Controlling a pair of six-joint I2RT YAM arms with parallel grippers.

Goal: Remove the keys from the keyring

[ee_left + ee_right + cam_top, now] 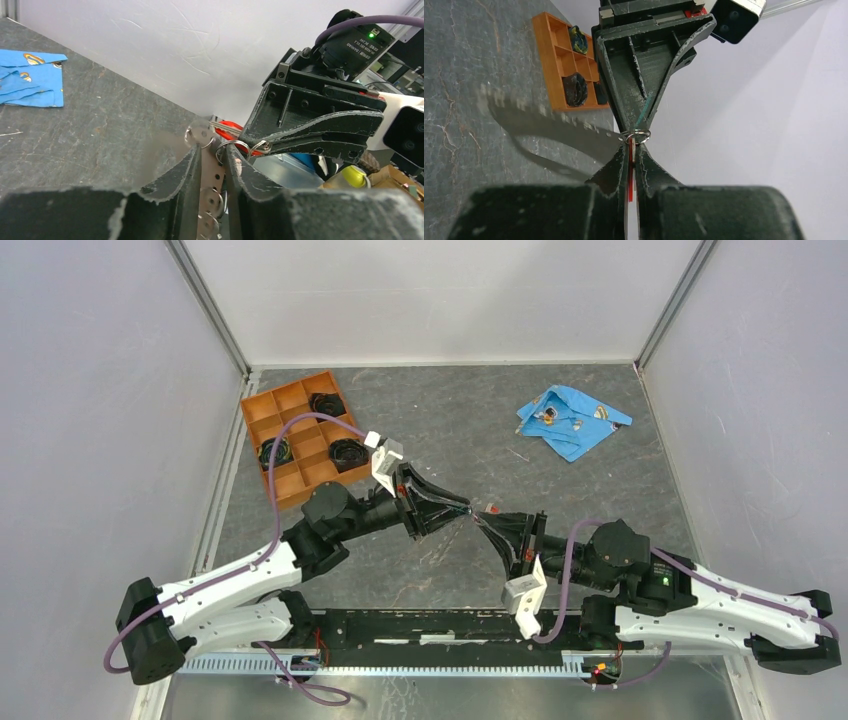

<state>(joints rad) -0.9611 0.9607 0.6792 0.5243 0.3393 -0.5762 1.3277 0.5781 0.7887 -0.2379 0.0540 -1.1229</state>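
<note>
Grey mottled table (450, 430), white walls; both arms meet in mid-air over its centre. Left gripper (464, 508) slightly open at silvery perforated metal strip (209, 185); right gripper (481, 521) clamped on tiny red-headed key (231, 127). Thin silvery wire keyring (639, 134) links them, so removal looks unfinished. Left wrist view shows the strip; overhead shows only a red speck.

The key (231, 127) has a red head, the keyring (639, 135) is silvery. The tray (284, 388) is orange, the cloth (572, 432) blue with small prints, the table (450, 430) mottled grey.
</note>
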